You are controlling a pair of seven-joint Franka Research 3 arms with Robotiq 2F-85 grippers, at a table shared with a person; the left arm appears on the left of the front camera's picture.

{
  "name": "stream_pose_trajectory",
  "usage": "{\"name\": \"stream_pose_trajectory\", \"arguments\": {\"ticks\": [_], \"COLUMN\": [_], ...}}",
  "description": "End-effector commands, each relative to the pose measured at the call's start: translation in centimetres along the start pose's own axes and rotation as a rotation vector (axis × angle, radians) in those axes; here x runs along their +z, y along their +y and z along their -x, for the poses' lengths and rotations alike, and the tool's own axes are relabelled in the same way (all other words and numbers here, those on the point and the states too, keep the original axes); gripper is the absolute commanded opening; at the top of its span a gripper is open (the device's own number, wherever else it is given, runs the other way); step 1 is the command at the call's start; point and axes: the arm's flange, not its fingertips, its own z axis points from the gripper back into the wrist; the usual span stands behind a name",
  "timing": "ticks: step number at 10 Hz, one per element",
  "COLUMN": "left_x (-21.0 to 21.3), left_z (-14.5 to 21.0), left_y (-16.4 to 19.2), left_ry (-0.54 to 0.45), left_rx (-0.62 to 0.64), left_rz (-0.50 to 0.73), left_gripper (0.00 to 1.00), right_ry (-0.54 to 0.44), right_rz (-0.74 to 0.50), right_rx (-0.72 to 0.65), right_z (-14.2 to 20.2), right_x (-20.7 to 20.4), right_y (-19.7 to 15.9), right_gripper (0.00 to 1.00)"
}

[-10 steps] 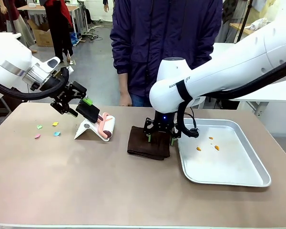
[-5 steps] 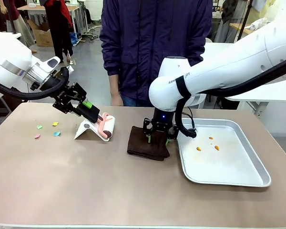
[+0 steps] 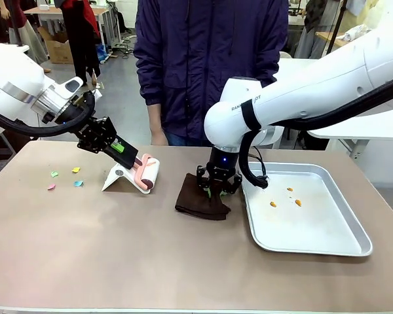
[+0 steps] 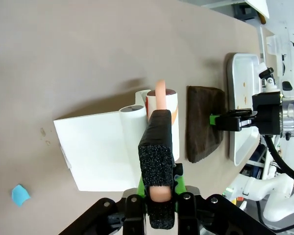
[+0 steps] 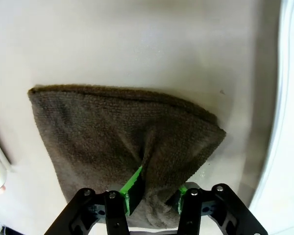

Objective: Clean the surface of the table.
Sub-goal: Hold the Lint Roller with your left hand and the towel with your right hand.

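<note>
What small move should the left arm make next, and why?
Probably lift the lint roller off its white stand: the left gripper is shut on its handle, and coloured scraps lie on the table nearby. The right gripper pinches the brown cloth.

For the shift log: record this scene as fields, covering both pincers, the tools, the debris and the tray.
left pincer: shut on the handle of the lint roller, which rests on its white stand
right pincer: shut on the brown cloth, pinched at one edge
paper scraps: four coloured bits on the left part of the table
tray: silver, right of the cloth, holding three orange crumbs
person: standing at the far edge
</note>
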Motion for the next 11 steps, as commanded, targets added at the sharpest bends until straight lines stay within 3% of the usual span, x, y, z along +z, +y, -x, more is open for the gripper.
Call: {"name": "stream_pose_trajectory", "arguments": {"ticks": [1,9,11], "left_x": [0.0,1.3,4.0], "left_z": [-0.2,0.7,2.0], "left_y": [-0.1,-1.3,-3.1], "left_ry": [-0.003,-0.074,-0.142], "left_rx": [-0.033,-0.058,-0.118], "left_rz": [-0.012,-0.009,0.031], "left_gripper": [0.00,0.00,0.00], "right_ry": [0.038,0.060,0.074], "right_rz": [-0.019,-0.146,-0.336], "right_rx": [0.017,0.063,0.103], "right_z": [0.2,1.1,1.4], "right_x": [-1.1,1.5,4.6], "right_y": [-1.1,-2.5,-4.0], "right_gripper": [0.00,0.00,0.00]}}
